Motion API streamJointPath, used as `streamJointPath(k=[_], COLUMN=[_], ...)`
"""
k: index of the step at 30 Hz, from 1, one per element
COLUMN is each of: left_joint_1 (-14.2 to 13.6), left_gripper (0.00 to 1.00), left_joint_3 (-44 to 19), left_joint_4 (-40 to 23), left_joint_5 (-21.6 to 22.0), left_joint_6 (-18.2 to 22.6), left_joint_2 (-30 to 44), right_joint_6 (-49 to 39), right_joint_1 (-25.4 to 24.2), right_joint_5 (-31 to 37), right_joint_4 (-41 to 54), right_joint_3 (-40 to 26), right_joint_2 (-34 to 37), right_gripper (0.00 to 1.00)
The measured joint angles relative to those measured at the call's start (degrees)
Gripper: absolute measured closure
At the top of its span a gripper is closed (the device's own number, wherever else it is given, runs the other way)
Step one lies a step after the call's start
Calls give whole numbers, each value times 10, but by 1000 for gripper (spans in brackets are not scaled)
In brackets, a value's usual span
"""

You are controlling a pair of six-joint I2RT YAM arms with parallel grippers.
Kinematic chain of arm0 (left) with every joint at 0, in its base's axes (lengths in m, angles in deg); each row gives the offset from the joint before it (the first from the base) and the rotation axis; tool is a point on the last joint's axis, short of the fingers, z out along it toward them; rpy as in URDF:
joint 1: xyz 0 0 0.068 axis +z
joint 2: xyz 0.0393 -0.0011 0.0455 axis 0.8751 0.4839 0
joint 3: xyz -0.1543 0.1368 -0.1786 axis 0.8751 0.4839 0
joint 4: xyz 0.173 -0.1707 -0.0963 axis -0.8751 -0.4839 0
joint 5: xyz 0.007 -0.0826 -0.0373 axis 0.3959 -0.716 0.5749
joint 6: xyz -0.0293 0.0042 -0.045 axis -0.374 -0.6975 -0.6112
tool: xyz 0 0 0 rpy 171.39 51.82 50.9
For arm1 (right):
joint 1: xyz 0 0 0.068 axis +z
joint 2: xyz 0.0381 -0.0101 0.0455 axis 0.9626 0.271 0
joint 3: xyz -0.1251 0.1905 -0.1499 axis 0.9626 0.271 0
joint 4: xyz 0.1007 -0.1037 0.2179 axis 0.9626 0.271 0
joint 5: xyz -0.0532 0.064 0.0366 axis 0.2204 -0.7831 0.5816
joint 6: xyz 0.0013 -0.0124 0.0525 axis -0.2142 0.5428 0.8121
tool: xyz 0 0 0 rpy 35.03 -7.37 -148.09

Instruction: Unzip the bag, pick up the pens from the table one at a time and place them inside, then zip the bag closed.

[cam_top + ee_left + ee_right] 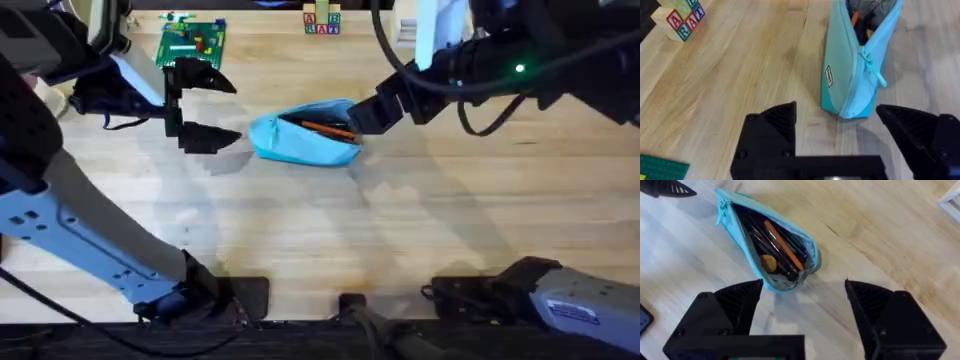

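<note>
The light blue bag [300, 140] lies unzipped in the middle of the table [420, 230]. An orange pen [325, 127] rests inside it among dark pens [760, 237]. In the left wrist view the bag [845, 75] shows its closed end, with the teal pull tab [874, 70] hanging at the side. My left gripper [207, 106] hovers open just left of the bag, nothing between its fingers [772, 125]. My right gripper [362, 118] is open at the bag's right end, and the open mouth [782, 245] lies just ahead of its fingers [867, 300].
A green board [192, 42] with small parts sits at the back left, its corner also in the left wrist view [660, 167]. Lettered wooden blocks [321, 20] stand at the back centre. A white object [950, 202] lies beyond the bag's right side.
</note>
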Motion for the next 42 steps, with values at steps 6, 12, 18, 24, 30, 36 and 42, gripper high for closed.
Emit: streamJointPath(k=[6, 12, 18, 24, 30, 36, 42], left_joint_1=[0, -5, -8, -8, -8, -8, -8], left_gripper=[10, 8, 7, 7, 7, 7, 7], left_joint_3=[0, -1, -1, -1, -1, -1, -1], left_joint_4=[0, -2, -2, -2, -2, -2, -2], left_joint_5=[-11, -14, -14, -15, -14, -14, -15], left_joint_6=[0, 0, 0, 0, 0, 0, 0], left_joint_2=[15, 15, 15, 15, 15, 15, 15], right_joint_6=[6, 14, 66, 110, 181, 275, 358], right_joint_1=[0, 0, 0, 0, 5, 100, 178], right_joint_5=[0, 0, 0, 0, 0, 75, 137], right_joint_4=[0, 0, 41, 48, 76, 121, 121], right_joint_3=[0, 0, 0, 0, 0, -31, -50], right_joint_2=[0, 0, 0, 0, 0, 0, 0], right_gripper=[3, 3, 5, 4, 3, 3, 3])
